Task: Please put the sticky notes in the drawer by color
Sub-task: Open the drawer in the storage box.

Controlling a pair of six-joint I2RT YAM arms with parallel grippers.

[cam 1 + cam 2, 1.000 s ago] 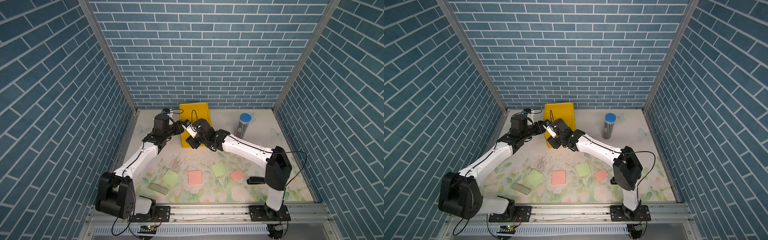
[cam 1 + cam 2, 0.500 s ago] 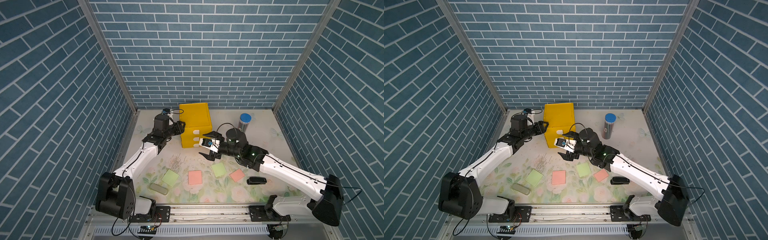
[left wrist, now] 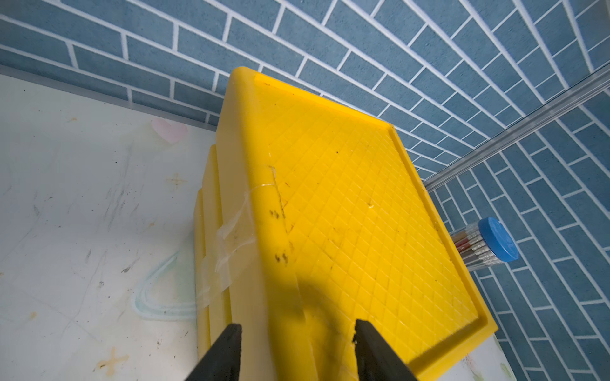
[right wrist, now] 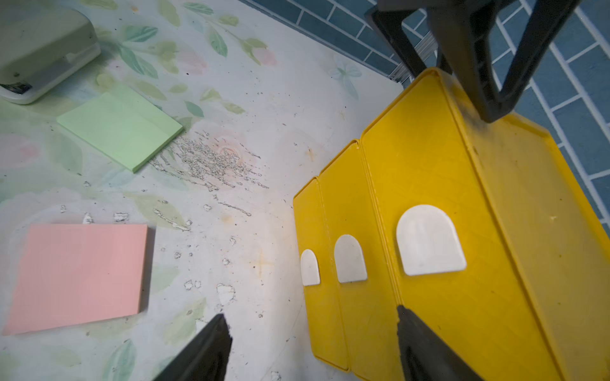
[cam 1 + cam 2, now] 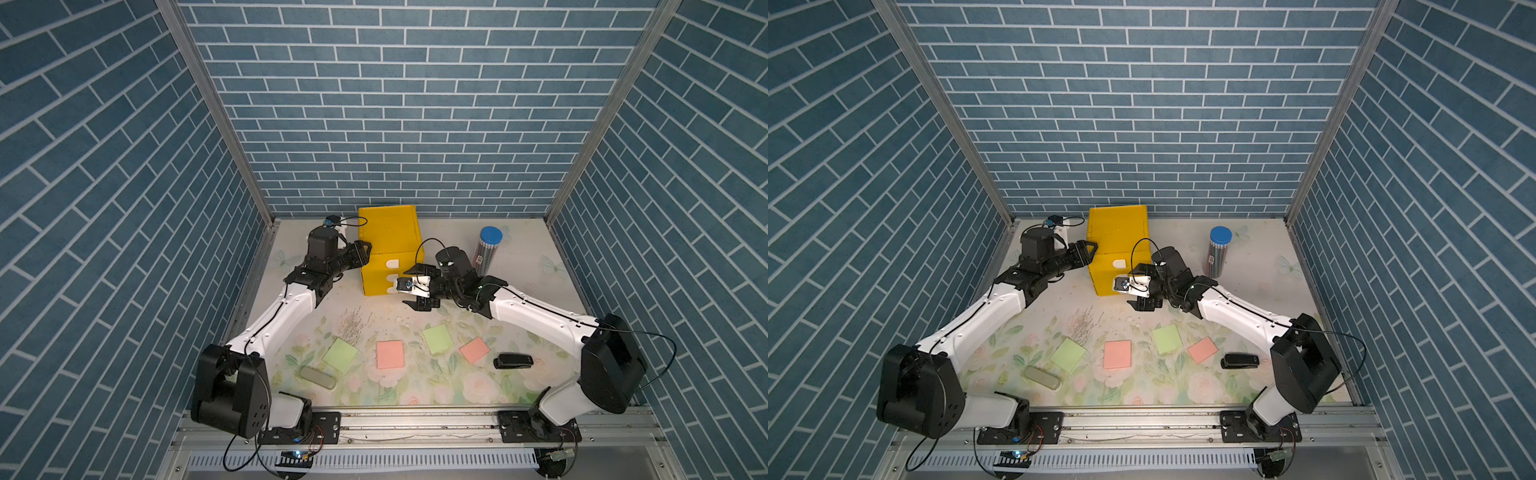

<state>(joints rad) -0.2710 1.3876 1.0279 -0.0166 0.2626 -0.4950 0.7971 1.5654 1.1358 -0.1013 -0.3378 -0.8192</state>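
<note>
Four notes (image 5: 340,354) out; drawer (image 5: 388,232) closed.
Left end effector (image 5: 365,250) part open at drawer unit's edge; right end effector (image 4: 310,313) open, empty. We fear slipping off tab (image 4: 350,259).

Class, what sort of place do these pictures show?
Probably a robotics test cell: two robot arms mounted on a rail, brick-patterned panels on a metal frame, and sticky notes on a floral mat.
</note>
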